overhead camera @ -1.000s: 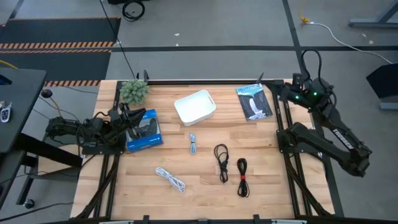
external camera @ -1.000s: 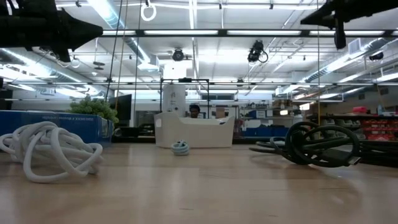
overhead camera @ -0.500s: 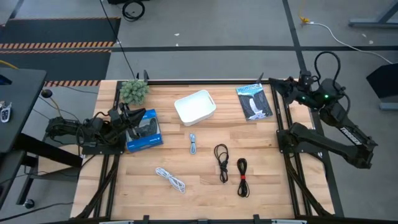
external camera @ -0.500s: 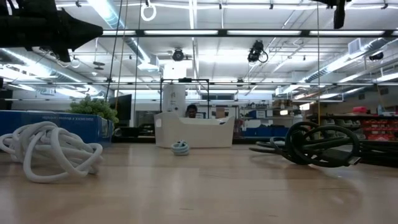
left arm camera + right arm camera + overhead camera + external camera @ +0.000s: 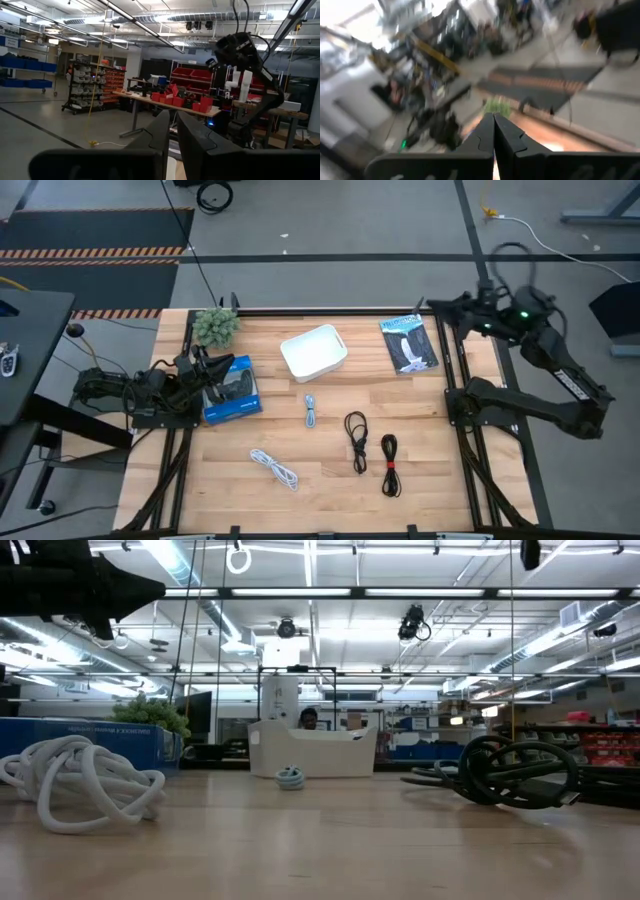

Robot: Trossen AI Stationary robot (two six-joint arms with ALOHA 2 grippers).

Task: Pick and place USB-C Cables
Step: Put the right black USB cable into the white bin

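My right gripper [image 5: 432, 304] — fingers pressed together, empty — hangs above the table's far right corner; four USB-C cables [image 5: 355, 438] lie on the near table, well apart. Left gripper [image 5: 203, 365] fingers nearly touching.

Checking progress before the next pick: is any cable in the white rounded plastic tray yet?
No: the white rounded plastic tray looks empty from above.

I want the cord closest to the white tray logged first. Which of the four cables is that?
The pale blue-grey cable, lying just below the white tray in the high view; the other three cables lie farther down the table.
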